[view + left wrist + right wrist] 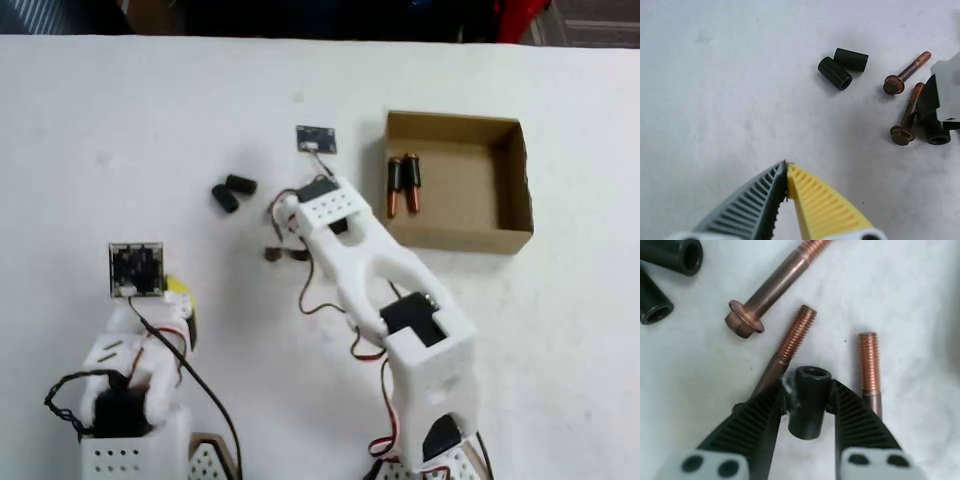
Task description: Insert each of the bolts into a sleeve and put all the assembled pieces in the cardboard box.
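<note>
Gripping a short black cylindrical sleeve between its ribbed fingers, the right gripper sits low over the white table. Three copper flanged bolts lie beside and just ahead of its tips, and two loose black sleeves lie farther ahead. The left gripper is closed on nothing, well short of those sleeves. Two assembled pieces lie in the brown cardboard box beside the right arm.

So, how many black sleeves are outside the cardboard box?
3. The first sleeve and second sleeve lie side by side on the table; the third sleeve is clamped in the right claw. Others may be hidden.
</note>
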Controlling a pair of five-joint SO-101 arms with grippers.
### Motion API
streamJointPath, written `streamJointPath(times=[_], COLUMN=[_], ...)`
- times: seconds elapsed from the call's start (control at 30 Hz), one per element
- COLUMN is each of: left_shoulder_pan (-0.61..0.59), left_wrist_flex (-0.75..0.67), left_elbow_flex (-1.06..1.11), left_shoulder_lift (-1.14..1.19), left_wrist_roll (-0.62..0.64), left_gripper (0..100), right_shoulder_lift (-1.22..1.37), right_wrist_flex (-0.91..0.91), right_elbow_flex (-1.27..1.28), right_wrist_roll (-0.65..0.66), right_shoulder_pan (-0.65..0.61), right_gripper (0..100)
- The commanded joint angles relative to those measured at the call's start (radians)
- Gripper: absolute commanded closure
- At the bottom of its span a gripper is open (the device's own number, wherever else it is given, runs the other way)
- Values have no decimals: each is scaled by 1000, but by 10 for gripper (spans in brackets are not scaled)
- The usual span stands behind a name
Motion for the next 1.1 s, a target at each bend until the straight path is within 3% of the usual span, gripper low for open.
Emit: streamJointPath(times=[0.0, 0.1, 0.6, 1.07], left_shoulder_pan=[-7, -7, -7, -7], left_wrist_flex=[-31, -31, -28, -26], left_elbow_flex=[-6, -6, -6, -8], left_shoulder_lift=[-7, -7, -7, -7], left_wrist_roll=[-6, -9, -11, -12], left_gripper=[979, 979, 979, 979], right_shoulder_lift=[21, 16, -128, -639], right_wrist_flex=[-2, 22, 111, 329], right_elbow_flex=[-21, -25, -20, -15], right_wrist_roll=[-6, 3, 299, 307], right_shoulder_pan=[7, 7, 62, 62], right_gripper=[908, 984, 982, 981])
